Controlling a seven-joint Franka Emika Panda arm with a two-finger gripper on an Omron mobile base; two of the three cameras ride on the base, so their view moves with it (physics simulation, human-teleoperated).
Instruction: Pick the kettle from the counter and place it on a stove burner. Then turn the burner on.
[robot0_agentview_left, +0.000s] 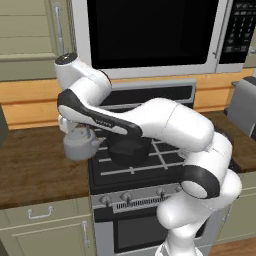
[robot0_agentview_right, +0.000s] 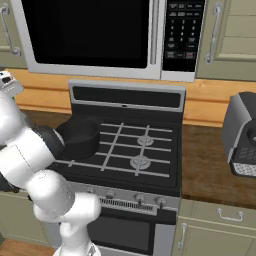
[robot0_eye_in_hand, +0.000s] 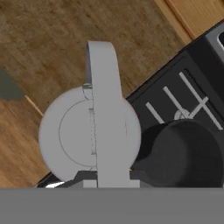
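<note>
**Kettle at stove's left edge, under the hand**

You've got the kettle (robot0_agentview_left: 80, 144) hanging at the seam between bench (robot0_agentview_left: 35, 170) and stove (robot0_agentview_left: 150, 165), spout toward the burners. Whether it's lifted clear or touching the surface, can't tell. In left base view the arm reaches over it and hides the gripper; the fingers can't be made out, so can't tell if they're clamped on the handle or just around it. Hand view looks straight down on the kettle (robot0_eye_in_hand: 89, 133): handle (robot0_eye_in_hand: 104, 100) runs up the middle, lid below it, wood bench (robot0_eye_in_hand: 52, 48) to one side, stove grate (robot0_eye_in_hand: 183, 100) to the other. Black pot (robot0_agentview_left: 129, 150) sits on the back-left burner, right beside the kettle. Coffee machine stands on the bench right of stove. Knobs (robot0_agentview_left: 145, 194) line the stove front.
</note>
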